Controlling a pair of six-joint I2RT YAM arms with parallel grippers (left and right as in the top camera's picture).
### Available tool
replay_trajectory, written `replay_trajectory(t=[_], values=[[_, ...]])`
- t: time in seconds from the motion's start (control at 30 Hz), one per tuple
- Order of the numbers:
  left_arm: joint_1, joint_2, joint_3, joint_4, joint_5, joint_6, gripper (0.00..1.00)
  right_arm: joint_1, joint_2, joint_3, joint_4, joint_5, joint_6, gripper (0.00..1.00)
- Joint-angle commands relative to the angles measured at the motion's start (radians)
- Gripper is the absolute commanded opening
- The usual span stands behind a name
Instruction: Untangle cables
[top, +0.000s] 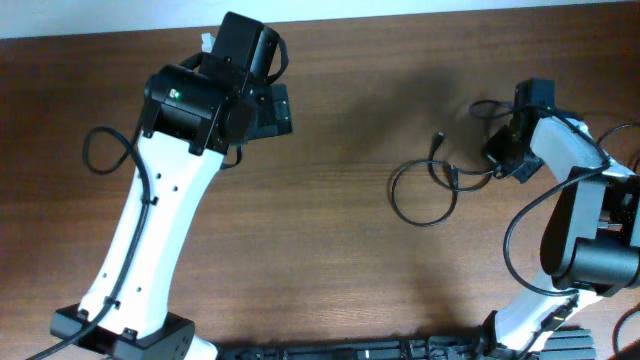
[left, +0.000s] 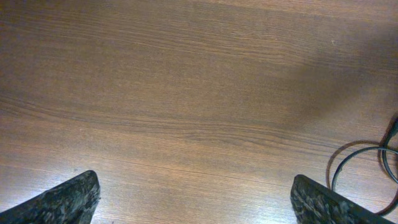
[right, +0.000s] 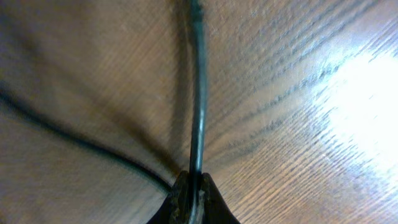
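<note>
The cables (top: 450, 172) lie on the right half of the bench (top: 330, 260), close to its right edge and roughly midway between the far and near edges. From overhead they form a thin black loop (top: 420, 200) lying flat on the wood. A short strand leads from it toward the far edge and ends in a small plug end (top: 438, 139). Other strands run from the loop toward the right edge, where they bunch under the right tool (top: 503, 155). How many cords there are, and whether they are knotted at that spot, cannot be told. The right tool is clenched on one strand. In the right wrist view its fingers (right: 180, 202) meet at the bottom of the frame with the cord (right: 198, 112) pinched between them and running straight away over the wood. A second, blurred strand (right: 62, 134) curves off to the left. The left tool (top: 272, 108) hangs over the left half of the bench near the far edge, well apart from the cables. It is released and grasps nothing. In the left wrist view its two fingertips (left: 68, 199) sit wide apart at the bottom corners with bare wood between them, and part of the loop (left: 357, 145) shows at the right side of that view.
</note>
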Motion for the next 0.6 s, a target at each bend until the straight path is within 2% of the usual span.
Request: replay_trajectory(t=[0.0,0.27,0.4,0.57], values=[[0.003,-0.017,0.016,0.002,-0.007,-0.009,0.99,-0.001,0.003,0.14,-0.03,0.011,-0.004,0.04],[0.003,-0.017,0.016,0.002,-0.008,-0.009,0.99,-0.055,0.003,0.492,-0.185,0.016,-0.036,0.04],[0.003,-0.017,0.016,0.002,-0.007,-0.009,0.99,-0.079,0.003,0.594,-0.246,0.017,-0.058,0.04],[0.003,-0.017,0.016,0.002,-0.008,-0.009,0.99,-0.128,0.003,0.675,-0.24,0.015,-0.056,0.04]])
